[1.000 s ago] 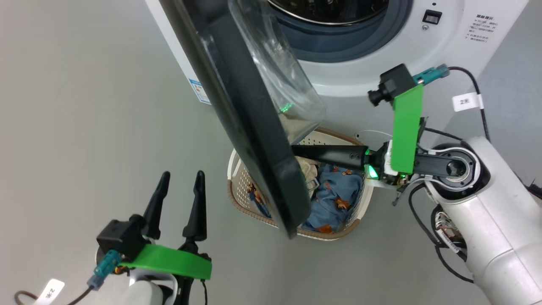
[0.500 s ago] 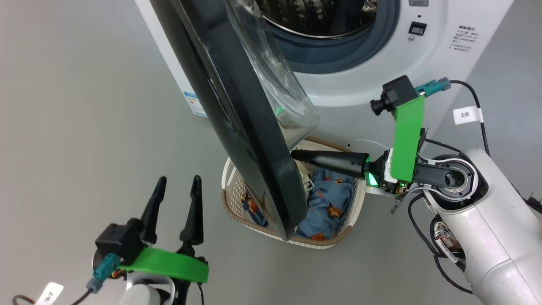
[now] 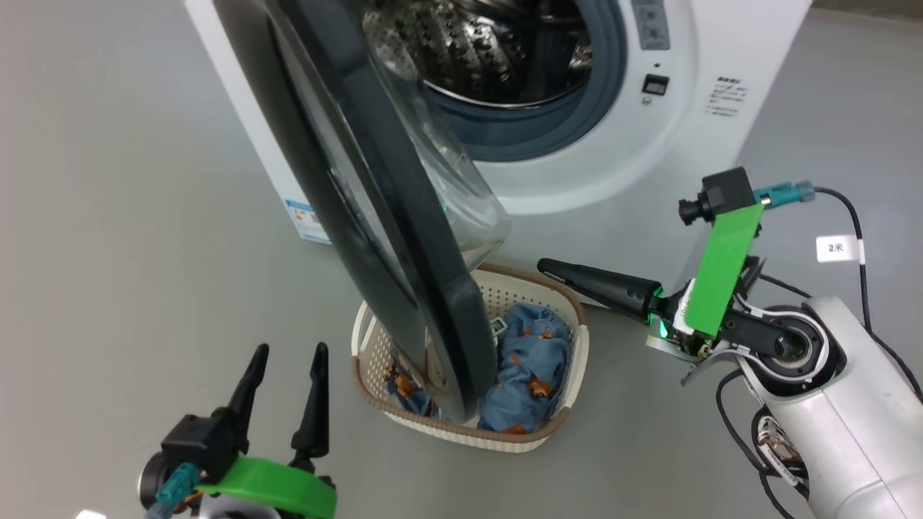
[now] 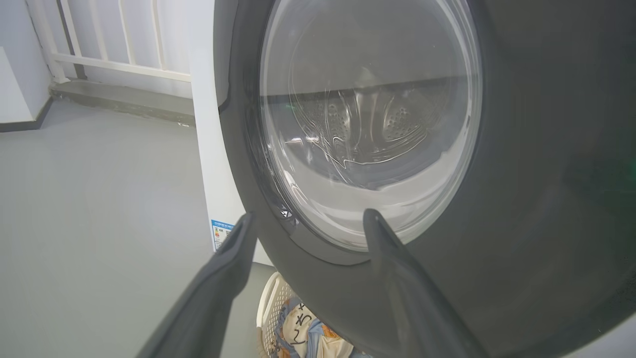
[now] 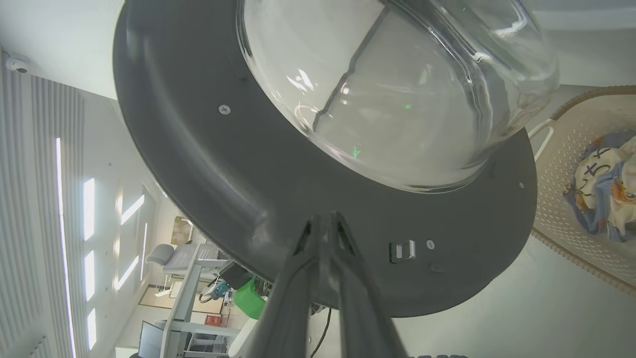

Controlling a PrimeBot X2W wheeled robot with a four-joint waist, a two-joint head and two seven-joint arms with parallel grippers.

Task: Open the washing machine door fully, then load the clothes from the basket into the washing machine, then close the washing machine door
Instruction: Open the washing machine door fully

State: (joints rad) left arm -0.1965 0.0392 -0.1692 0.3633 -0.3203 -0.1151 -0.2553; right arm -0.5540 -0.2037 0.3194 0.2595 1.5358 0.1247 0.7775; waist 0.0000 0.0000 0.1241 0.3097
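Opening that door the rest of the way is the job right now, imo. Your left gripper (image 3: pixel 290 348) sits low on the left, fingers spread, holding nothing. The washing machine door (image 3: pixel 440 317) stands about half open, its edge hanging over the basket (image 3: pixel 519 435), so the clothes (image 3: pixel 530 360) inside are partly blocked. Your right gripper (image 3: pixel 544 264), fingers pressed together, points at the door's inner face, a little apart from it. Push low on the black rim, slow and steady, and steer clear of the glass bowl.
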